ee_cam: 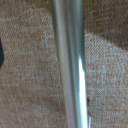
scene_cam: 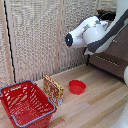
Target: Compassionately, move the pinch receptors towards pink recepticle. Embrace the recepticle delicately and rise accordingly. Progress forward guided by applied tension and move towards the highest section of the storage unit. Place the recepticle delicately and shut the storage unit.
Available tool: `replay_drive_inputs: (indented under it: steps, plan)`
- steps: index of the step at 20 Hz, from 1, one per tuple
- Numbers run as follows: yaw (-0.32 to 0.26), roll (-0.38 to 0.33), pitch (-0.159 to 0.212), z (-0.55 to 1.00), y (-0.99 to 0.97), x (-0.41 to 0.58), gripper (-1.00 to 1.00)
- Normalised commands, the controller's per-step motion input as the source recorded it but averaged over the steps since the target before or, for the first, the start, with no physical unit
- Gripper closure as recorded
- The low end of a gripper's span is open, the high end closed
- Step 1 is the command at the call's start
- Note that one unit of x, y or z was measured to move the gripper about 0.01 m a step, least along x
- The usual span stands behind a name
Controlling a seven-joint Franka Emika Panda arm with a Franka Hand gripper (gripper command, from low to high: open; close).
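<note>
While the white arm (scene_cam: 92, 32) reaches toward the dresser (scene_cam: 111, 59), one silver bar handle (ee_cam: 70, 64) fills the wrist view.
One red basket (scene_cam: 26, 102), one snack box (scene_cam: 52, 88), one red bowl (scene_cam: 77, 86) on the floor; pink cup hidden; pincer's state: open.

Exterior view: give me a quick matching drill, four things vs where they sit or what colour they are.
Things:
1. basket
2. bowl
3. snack box
4. dresser

Descriptions:
A. dark brown, at the view's right edge, partly behind the arm
B. upright on the floor between the two red items
C. red with a blue rim, at the view's lower left
D. red, shallow and round, on the floor near the middle

Pairs: 1-C, 2-D, 3-B, 4-A
</note>
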Motion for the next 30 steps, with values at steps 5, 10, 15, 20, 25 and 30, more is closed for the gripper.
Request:
replay_drive_inputs:
  steps: [5, 10, 15, 20, 25, 30]
  plan:
    - [0.057, 0.001, -0.003, 0.01, -0.11, 0.000, 1.00]
    - [0.065, 0.018, -0.014, 0.04, -0.13, 0.000, 1.00]
    - [0.016, -0.081, -0.008, 0.22, -0.33, 0.029, 1.00]
    - [0.089, -0.040, 0.003, 0.29, -0.69, 0.045, 1.00]
    - [0.103, -0.016, -0.006, 0.31, -0.79, 0.000, 1.00]
    - [0.118, -0.040, -0.011, 0.29, -0.72, 0.000, 1.00]
